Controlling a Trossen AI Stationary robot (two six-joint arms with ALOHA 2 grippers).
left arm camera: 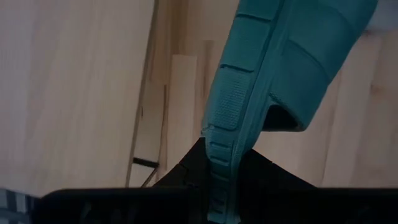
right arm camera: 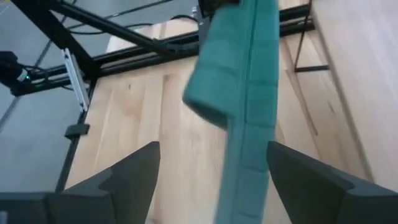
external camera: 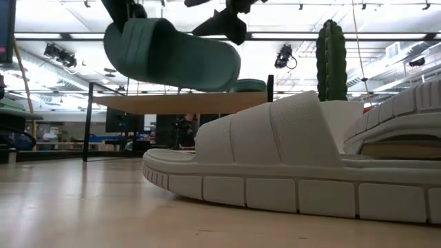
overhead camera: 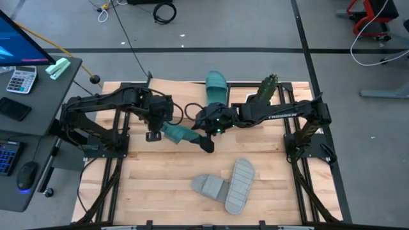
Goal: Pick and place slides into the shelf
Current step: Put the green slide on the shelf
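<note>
**Teal slide held aloft between both tools**

Slides sit in three spots. Left of centre in the high view, the left tool (overhead camera: 155, 130) pinches a teal slide (overhead camera: 179, 133) by its sole edge, lifted clear of the desk (overhead camera: 160, 185). Just right of it, the right tool (overhead camera: 208, 142) stands spread around that slide's other end. Another teal slide (overhead camera: 216, 85) rests on the shelf (overhead camera: 172, 86) at upper centre. Two grey slides (overhead camera: 223, 185) lie lower right. Rubber looks light and bendy, so a grip on the rim or strap seems safest.
</note>
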